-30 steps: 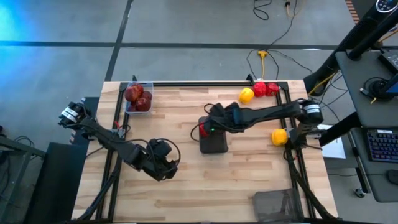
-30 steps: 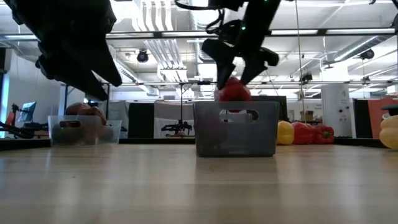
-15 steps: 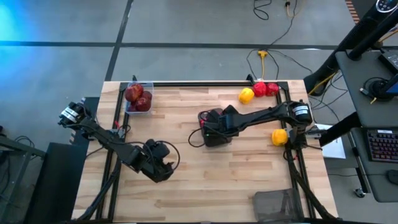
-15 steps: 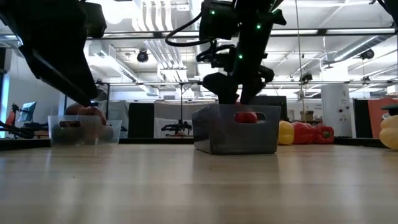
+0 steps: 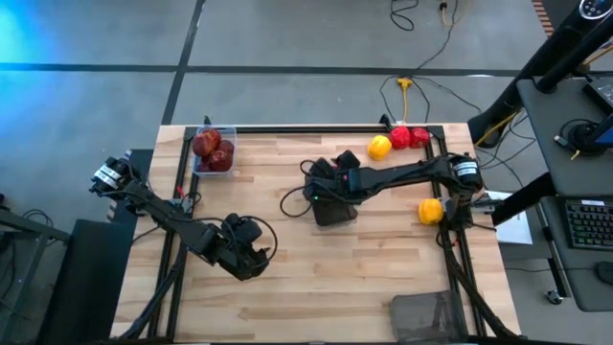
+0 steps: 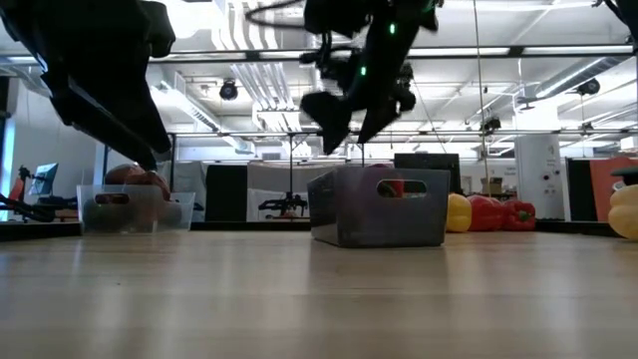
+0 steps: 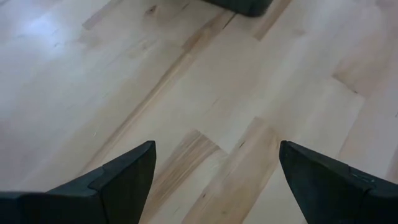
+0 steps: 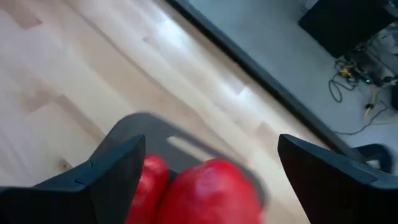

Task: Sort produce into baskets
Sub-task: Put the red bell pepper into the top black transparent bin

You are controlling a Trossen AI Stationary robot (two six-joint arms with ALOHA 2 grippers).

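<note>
A dark grey mesh bin (image 5: 332, 211) stands mid-table and holds two red bell peppers (image 8: 208, 193), one of which also shows through the bin's handle slot in the low view (image 6: 391, 186). My right gripper (image 5: 321, 185) hovers open and empty just above the bin (image 6: 379, 209). My left gripper (image 5: 245, 257) waits open over bare table at the near left. A clear bin (image 5: 213, 151) at the far left holds dark red apples. A yellow pepper (image 5: 380, 147), red peppers (image 5: 409, 137) and a second yellow pepper (image 5: 430, 211) lie on the table at the right.
A second dark mesh bin (image 5: 426, 311) stands at the near right corner. Black frame rails run along the table's far, left and right edges. Open wood lies between the two arms and along the near edge.
My right gripper has gone down into the mesh bin with the red pepper, let go of it, and risen toward the table's left. The pepper now lies in the bin. The bin has shifted slightly on the table.
</note>
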